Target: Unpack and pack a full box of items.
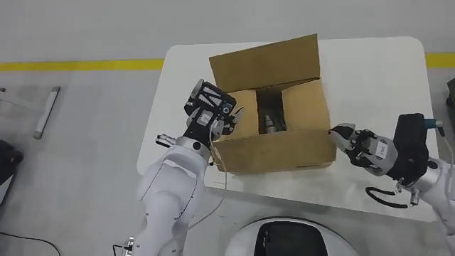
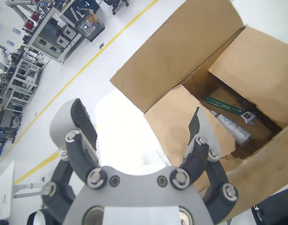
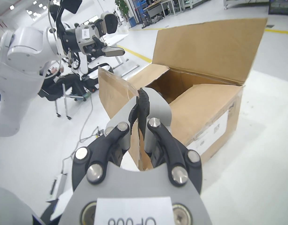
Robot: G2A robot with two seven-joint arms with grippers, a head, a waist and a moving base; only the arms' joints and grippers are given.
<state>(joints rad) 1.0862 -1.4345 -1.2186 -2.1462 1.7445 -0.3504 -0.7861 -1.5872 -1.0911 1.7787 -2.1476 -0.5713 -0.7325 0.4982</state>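
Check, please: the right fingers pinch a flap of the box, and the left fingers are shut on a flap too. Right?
Not fully. The left fingers are open, gripping nothing, as the left wrist view shows. The right fingers do pinch a flap.

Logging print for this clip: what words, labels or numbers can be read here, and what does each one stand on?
Green wrench inside the cardboard box: white brand lettering on the handle, not quoted here.
White tube beside it: print too small to read.
White sticker on the box's side: too blurred to read.
Paper label behind the right tool: upside down and cut by the picture's edge, not readable whole.
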